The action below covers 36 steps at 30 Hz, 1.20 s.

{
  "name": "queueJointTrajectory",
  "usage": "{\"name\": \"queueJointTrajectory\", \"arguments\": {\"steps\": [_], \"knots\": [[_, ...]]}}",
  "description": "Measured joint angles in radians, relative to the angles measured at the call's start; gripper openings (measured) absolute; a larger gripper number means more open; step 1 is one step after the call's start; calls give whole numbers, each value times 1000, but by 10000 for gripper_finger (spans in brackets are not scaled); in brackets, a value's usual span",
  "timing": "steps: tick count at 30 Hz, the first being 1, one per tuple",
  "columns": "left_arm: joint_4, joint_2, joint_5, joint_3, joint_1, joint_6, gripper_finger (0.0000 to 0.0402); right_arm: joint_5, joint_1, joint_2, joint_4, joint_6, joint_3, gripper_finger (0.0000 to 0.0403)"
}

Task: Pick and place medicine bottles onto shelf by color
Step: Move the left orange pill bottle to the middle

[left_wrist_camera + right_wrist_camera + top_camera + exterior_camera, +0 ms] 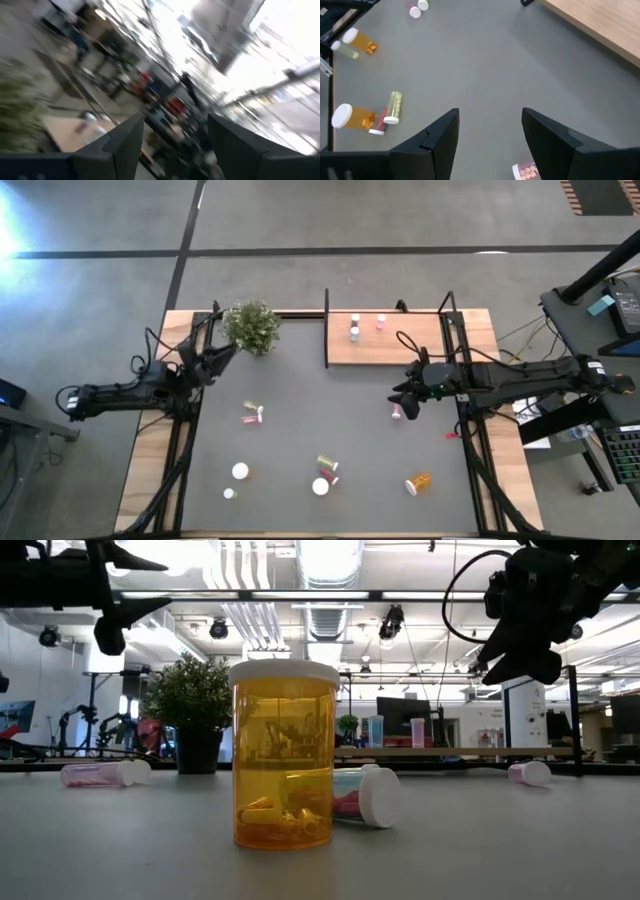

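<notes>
Medicine bottles are mostly lying loose on the dark table (300, 440), and I'm partway through sorting them: three small ones are already standing on the shelf (400, 345), two bluish (354, 327) and one pink (380, 322), so roughly a quarter looks done. My right gripper (404, 402) is hovering over the table just in front of the shelf, fingers parted and empty, with a gap of bare tabletop showing between them in the right wrist view. I'm reading this as the approach to a pick: the pink bottle (397, 411) is lying on its side right beside my right fingertips, and it's peeking in at the edge of the right wrist view (525, 171), not yet between the fingers. The next move is calling for me to shift slightly so the bottle is centred, drop down, close across its body, then carry it up beside the pink one on the shelf. It's on its side, so it could roll if I nudge it. My left gripper (215, 360) is moving, raised near the green plant (251, 325), fingers parted, holding nothing, pointing off into the room. Still waiting on the table: a yellow-green and pink pair (252, 413), two white-capped ones (240, 471), a yellow-green and orange cluster (325, 473), and an orange bottle (417, 482).
</notes>
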<state>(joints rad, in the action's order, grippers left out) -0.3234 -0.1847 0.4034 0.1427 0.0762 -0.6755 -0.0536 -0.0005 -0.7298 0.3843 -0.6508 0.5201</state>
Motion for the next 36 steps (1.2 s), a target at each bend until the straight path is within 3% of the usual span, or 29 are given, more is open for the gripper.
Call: {"name": "queueJointTrajectory", "arguments": {"steps": [5,8,14,24,36], "knots": [[-5,-67,-268,12,0,-32,205,0,0,-16,1,0,0,205],[-6,-115,-343,24,-1,-161,205,0,0,-24,1,0,0,205],[-9,-197,-398,59,0,-331,205,0,-2,45,1,0,-20,205],[-14,-360,-490,160,-33,-411,205,0,-2,208,-1,0,-98,206],[-35,-541,-525,171,-109,-549,205,0,-2,356,0,0,-221,206]]}}
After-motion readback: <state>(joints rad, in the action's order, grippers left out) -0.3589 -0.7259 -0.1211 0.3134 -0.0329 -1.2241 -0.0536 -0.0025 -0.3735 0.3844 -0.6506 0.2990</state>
